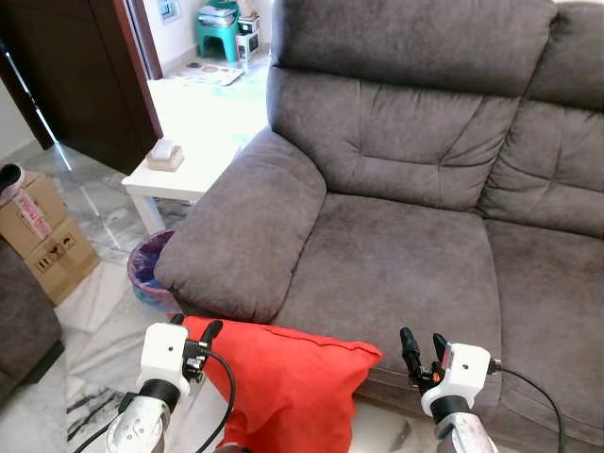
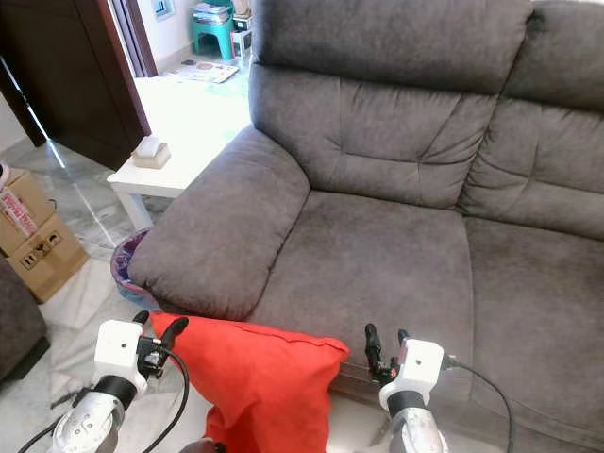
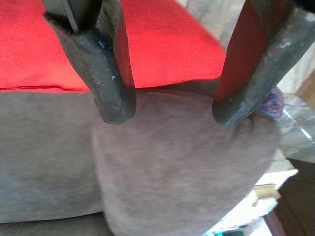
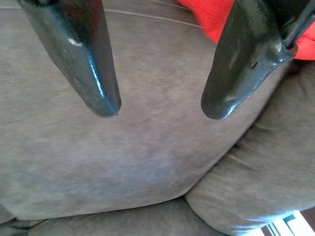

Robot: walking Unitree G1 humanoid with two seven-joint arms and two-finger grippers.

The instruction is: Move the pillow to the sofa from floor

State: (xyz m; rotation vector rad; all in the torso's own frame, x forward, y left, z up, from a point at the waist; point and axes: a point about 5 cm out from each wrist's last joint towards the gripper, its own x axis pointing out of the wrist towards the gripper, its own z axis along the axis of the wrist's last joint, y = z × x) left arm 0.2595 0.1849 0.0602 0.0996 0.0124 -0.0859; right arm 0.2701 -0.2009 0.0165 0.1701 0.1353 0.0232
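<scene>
A: Start at the grippers. How do they stand?

B: The left gripper (image 3: 170, 105) has its fingers spread, nothing between them; it sits at the pillow's upper left corner, just below the sofa's armrest (image 1: 247, 226). The right gripper (image 4: 160, 105) is also parted and empty, poised at the front edge of the seat cushion (image 1: 396, 274), just beside the pillow's right corner.

A: And the pillow?

B: The red pillow (image 1: 283, 377) leans against the front of the grey sofa (image 1: 425, 170), below the seat. Its lower part is cut off by the frame's edge, so I cannot tell whether it touches the floor.

A: Any containers?

B: A round bin (image 1: 146, 269) with a blue and purple liner sits between the armrest and the white side table (image 1: 179, 179); the armrest hides part of it, and its contents are hard to make out. A cardboard box (image 1: 42, 236) stands further left, closed.

A: What else?

B: A small beige object (image 1: 165, 154) rests on the table. A dark door (image 1: 85, 75) stands behind, and a green stool (image 1: 219, 36) beyond the doorway.
</scene>
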